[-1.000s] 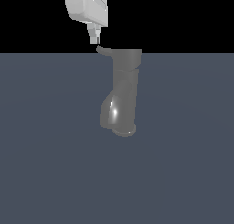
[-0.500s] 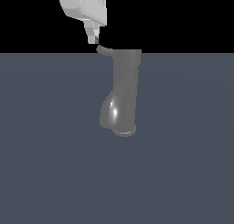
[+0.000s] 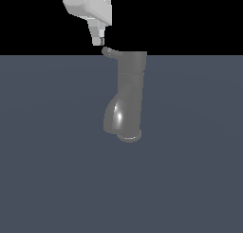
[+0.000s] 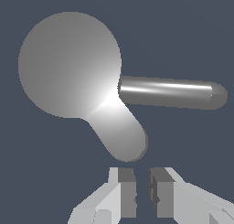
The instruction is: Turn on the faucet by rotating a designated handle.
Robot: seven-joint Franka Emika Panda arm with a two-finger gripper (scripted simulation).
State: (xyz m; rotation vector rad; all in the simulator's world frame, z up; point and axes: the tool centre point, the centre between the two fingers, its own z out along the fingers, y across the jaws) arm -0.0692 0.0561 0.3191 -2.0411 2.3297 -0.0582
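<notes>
The grey glossy faucet (image 3: 129,96) stands upright on the dark floor, its bulging spout (image 3: 115,117) low on the exterior view's left. The thin handle (image 3: 109,52) sticks out from the top cap towards the exterior view's left. My white gripper (image 3: 98,41) hangs just above the handle's tip with a small gap, fingers together and holding nothing. The wrist view looks down on the round cap (image 4: 68,65), the long spout (image 4: 169,93) and the handle (image 4: 121,136). The gripper (image 4: 140,193) sits beyond the handle's end, with only a narrow slit between its fingers (image 4: 122,193).
The dark grey floor (image 3: 57,179) spreads around the faucet's round base ring (image 3: 129,137). The background above the floor line is black.
My gripper has shifted slightly above the handle. The handle's tip sits a little further to the exterior view's right than a second ago. The faucet's body has not moved.
</notes>
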